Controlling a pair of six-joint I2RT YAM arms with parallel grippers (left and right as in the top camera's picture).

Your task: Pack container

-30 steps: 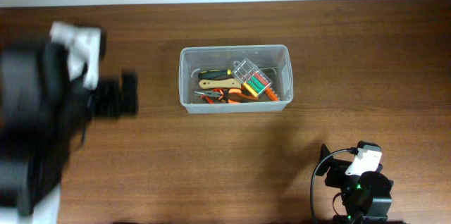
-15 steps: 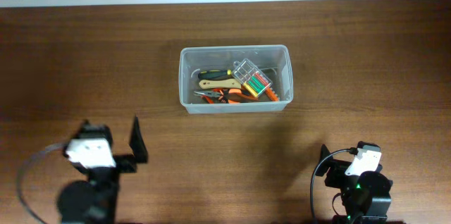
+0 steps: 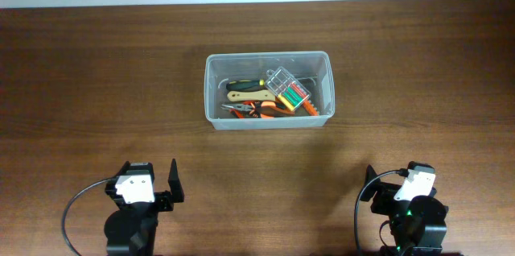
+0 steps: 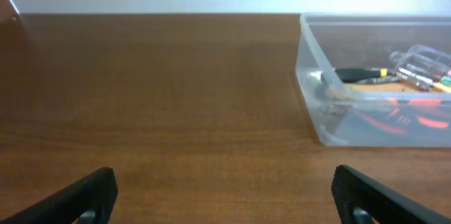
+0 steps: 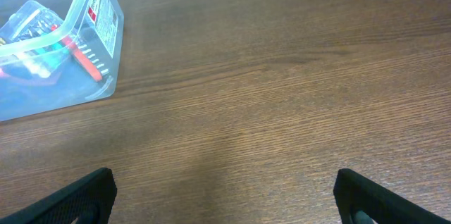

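From my station, the left jaws stood spread wide, one dark fingertip (image 4: pixel 88 194) in each lower corner of the left wrist view, with only bare bench (image 3: pixel 402 71) between them; they gripped nothing and touched nothing. The right jaws were just as wide open, fingertips (image 5: pixel 363 197) at the bottom corners of their own view, also holding nothing. The container (image 3: pixel 265 121) sat on the bench toward the far side, about midway across, well apart from both arms, which the overhead camera showed at the near edge, one toward the left and one toward the right. Only that overhead view gave me the contents whole: a yellow-and-black-handled screwdriver (image 3: pixel 248 88), a small clear case (image 3: pixel 288 87) of coloured-handled drivers lying tilted beside it, and orange-handled pliers (image 3: pixel 257 109) against the near wall. The left wrist camera showed the bin low and from the side, off to its right, with the screwdriver, the case and the orange handles seen hazily through the translucent wall; I could not tell from there how they lay on one another. The right wrist camera caught only a corner of the bin at upper left, but it showed a printed label (image 5: pixel 104 9) on the end wall and ribbing along the lower wall, which neither other view showed.
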